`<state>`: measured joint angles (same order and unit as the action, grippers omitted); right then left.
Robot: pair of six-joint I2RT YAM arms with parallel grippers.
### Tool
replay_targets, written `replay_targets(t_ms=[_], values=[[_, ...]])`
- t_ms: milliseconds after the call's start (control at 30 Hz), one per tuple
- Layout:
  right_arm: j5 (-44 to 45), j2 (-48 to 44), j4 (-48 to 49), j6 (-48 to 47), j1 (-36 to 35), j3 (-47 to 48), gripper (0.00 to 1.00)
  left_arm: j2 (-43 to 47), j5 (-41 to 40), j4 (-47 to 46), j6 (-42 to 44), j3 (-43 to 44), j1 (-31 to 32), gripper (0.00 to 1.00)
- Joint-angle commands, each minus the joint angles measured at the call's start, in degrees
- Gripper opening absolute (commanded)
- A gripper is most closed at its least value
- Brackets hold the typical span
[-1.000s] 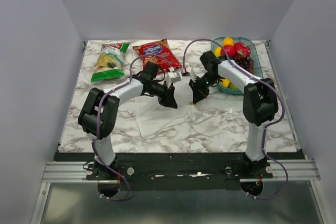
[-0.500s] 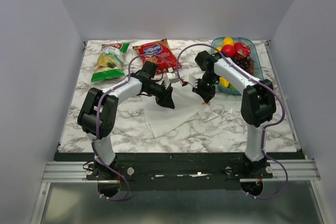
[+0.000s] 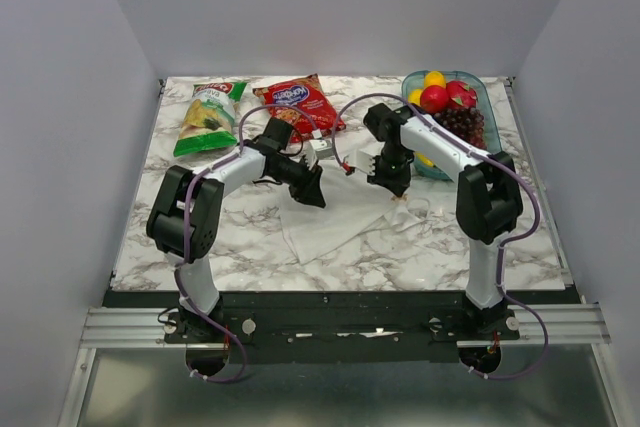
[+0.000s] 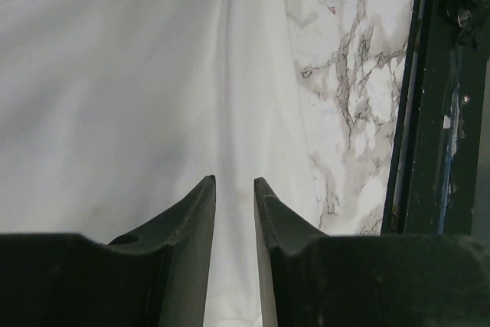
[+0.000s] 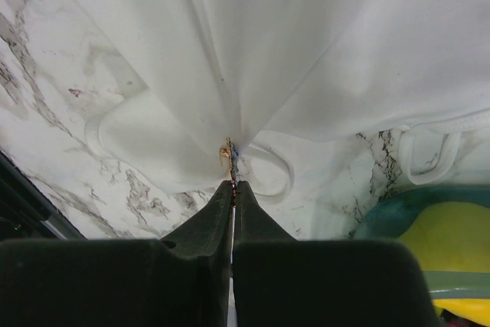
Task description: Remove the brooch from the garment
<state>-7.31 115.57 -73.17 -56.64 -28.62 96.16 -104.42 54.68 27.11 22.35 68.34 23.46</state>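
**Brooch sits at a puckered peak of white cloth**

The brooch is a tiny speck, gold-brown with a hint of blue, its shape seemingly too small to make out. It sits where the white garment, lying spread and creased, is drawn into tight converging folds

Top view: even, diffuse light from above, soft short shadows under arms on table, no glare, sharp. Left wrist: garment a dull, shaded grey-white, folds faint; left gripper underexposed, near-black. Right wrist: right gripper a black silhouette; brooch a blurry speck; tray corner out of focus.
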Motion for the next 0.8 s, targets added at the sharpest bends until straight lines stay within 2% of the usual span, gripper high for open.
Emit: replay_targets(t_ms=[0, 767], values=[[4.32, -2.01, 1.09, -3.65, -1.96, -0.79, 0.11, -2.01, -2.20, -1.01, -2.83, -0.40, -2.01, 0.36], [5.46, -3.51, 3.91, -2.95, -2.49, -4.22, 0.11, -8.25, -9.31, 6.11, -6.00, 2.42, -2.90, 0.35]])
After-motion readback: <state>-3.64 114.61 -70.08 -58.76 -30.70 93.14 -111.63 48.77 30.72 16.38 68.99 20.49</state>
